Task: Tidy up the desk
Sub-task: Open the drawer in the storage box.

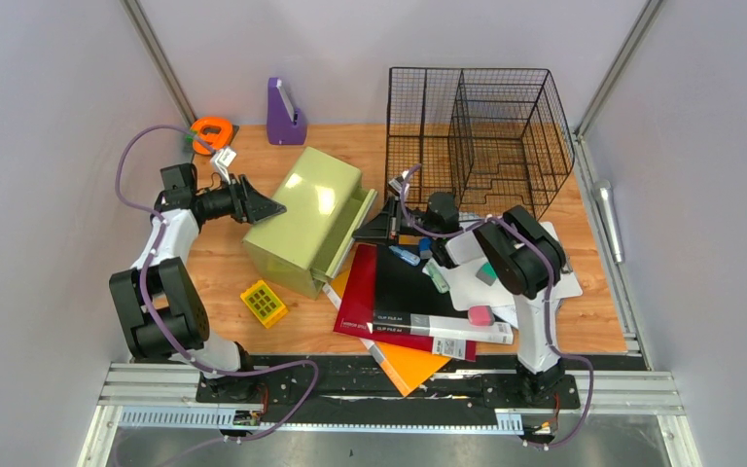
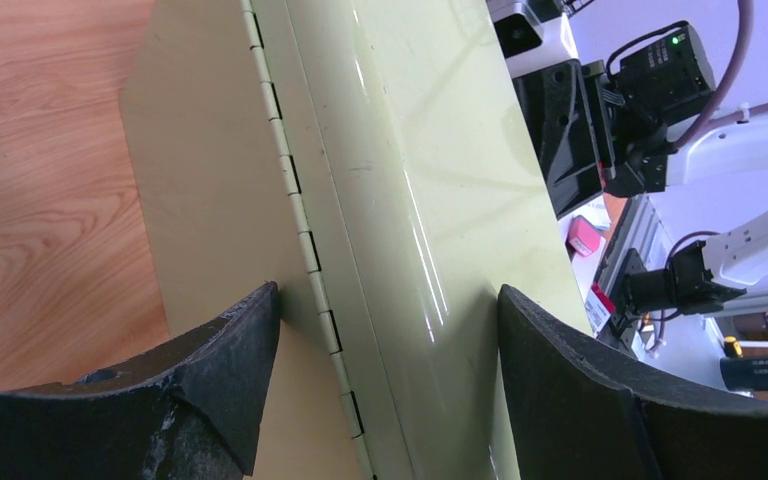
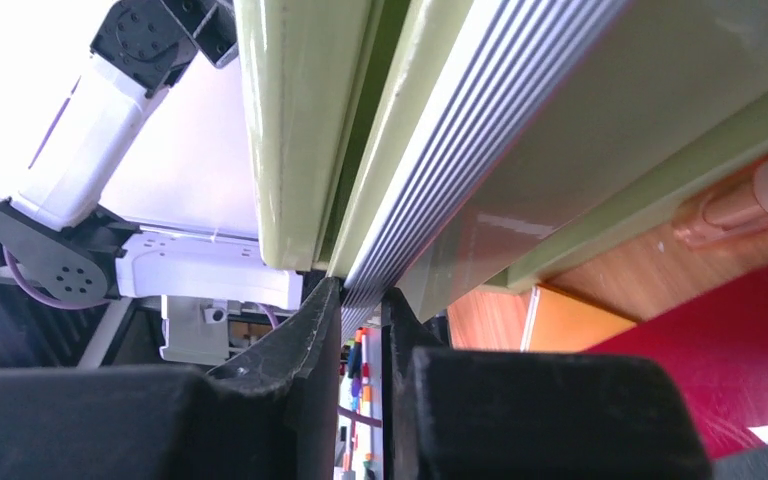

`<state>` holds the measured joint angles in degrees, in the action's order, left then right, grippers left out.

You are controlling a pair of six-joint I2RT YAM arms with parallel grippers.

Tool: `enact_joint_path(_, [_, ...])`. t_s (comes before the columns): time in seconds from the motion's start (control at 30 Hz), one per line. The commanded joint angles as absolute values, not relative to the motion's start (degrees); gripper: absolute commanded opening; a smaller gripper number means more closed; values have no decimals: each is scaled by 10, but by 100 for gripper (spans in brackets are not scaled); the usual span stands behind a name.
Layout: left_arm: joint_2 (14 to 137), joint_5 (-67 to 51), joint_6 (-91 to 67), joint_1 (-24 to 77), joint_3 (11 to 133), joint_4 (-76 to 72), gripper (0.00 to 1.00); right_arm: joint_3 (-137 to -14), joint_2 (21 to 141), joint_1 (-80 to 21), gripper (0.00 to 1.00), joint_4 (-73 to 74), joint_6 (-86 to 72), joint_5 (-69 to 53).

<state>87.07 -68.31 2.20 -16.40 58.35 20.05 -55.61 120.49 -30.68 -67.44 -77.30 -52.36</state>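
Note:
A pale green metal box [image 1: 306,219] with a drawer lies on the desk [image 1: 219,263], its drawer partly open toward the right. My left gripper [image 1: 270,206] is open at the box's left side. In the left wrist view its fingertips [image 2: 260,320] rest against the box [image 2: 410,180] on either side of the seam, left gripper [image 2: 390,290]. My right gripper [image 1: 368,231] is at the drawer's front edge. In the right wrist view the right gripper [image 3: 362,290] is shut on the ribbed rim of the drawer front.
A black wire basket [image 1: 477,131] stands at the back right. A purple holder [image 1: 284,114] and an orange tape roll [image 1: 212,131] sit at the back left. A yellow block [image 1: 264,303] lies near the front; red and black folders [image 1: 399,292], an orange folder [image 1: 413,368] and white papers [image 1: 506,272] are piled beside the box.

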Motion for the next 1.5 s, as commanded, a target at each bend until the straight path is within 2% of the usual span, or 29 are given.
enact_joint_path(0.0, [902, -548, 50, -174, 551, 303, 0, -546, 1107, -289, 0, -723, -680, -549])
enact_joint_path(0.23, [882, -525, 63, -181, 585, 327, 0, -509, 1054, -288, 0, -618, -583, -577])
enact_joint_path(0.3, [877, -514, 70, -181, 604, 338, 0, -501, 1036, -287, 4, -565, -539, -577])
enact_joint_path(0.37, [875, -501, 79, -181, 627, 354, 3, -498, 1024, -282, 17, -513, -497, -580])
enact_joint_path(0.47, [877, -481, 89, -181, 658, 379, 13, -505, 1006, -271, 47, -430, -436, -581])
enact_joint_path(0.57, [873, -464, 105, -181, 692, 411, 29, -519, 977, -261, 76, -321, -347, -572])
enact_joint_path(0.63, [863, -453, 112, -180, 703, 419, 43, -535, 960, -259, 88, -224, -272, -566])
enact_joint_path(0.73, [839, -428, 117, -181, 709, 418, 61, -558, 931, -258, 91, -111, -170, -549])
enact_joint_path(0.9, [809, -366, 106, -180, 736, 420, 76, -580, 877, -245, 92, 46, -18, -501])
enact_joint_path(1.0, [785, -337, 111, -174, 765, 429, 93, -592, 846, -231, 93, 111, 45, -465])
enact_joint_path(1.17, [750, -272, 143, -87, 812, 466, 100, -593, 805, -193, 96, 150, 77, -435])
enact_joint_path(1.37, [749, -125, 174, 132, 844, 479, 100, -585, 767, -140, 98, 181, 114, -426])
enact_joint_path(1.47, [768, -59, 198, 207, 850, 476, 100, -578, 756, -117, 98, 212, 135, -409])
